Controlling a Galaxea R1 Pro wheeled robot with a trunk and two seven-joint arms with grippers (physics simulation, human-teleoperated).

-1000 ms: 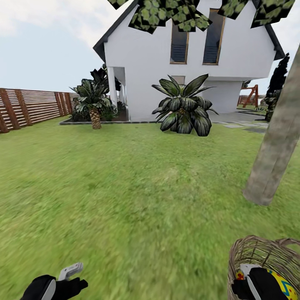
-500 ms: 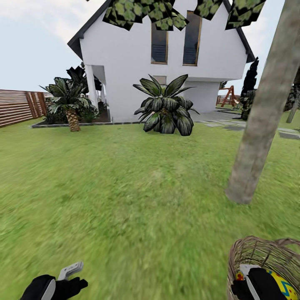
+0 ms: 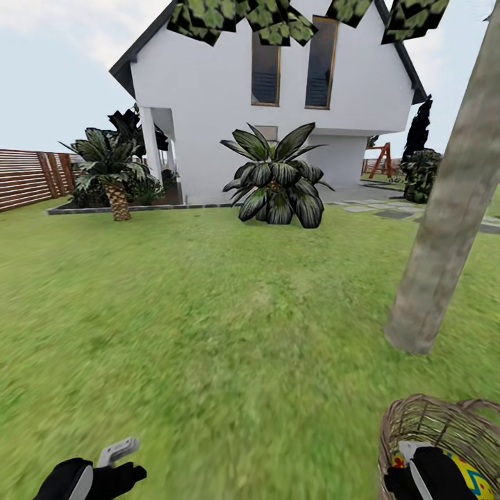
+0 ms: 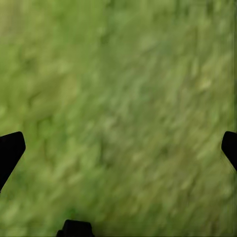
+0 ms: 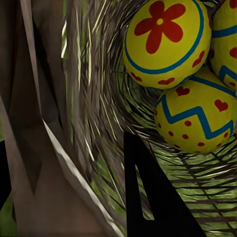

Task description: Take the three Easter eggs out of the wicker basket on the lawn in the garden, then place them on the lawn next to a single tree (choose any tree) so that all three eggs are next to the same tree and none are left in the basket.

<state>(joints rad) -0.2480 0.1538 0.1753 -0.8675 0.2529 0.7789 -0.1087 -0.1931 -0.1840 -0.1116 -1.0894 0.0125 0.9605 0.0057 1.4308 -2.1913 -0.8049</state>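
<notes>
from the head camera, your right gripper (image 3: 422, 472) holds the brown woven wicker basket (image 3: 417, 423) by its wall above the mottled green lawn (image 3: 229, 326), near the grey-beige tree trunk (image 3: 444, 229). your left wrist camera shows fingers spread wide over grass. your right wrist camera shows yellow flower-painted easter eggs (image 5: 165, 42) against the basket's wall.

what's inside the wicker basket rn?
Inside the wicker basket: two Easter eggs lie touching, and the edge of a third shows beside them. The right pincer holds the basket by its wall and hides part of its inside in the head view.
</notes>
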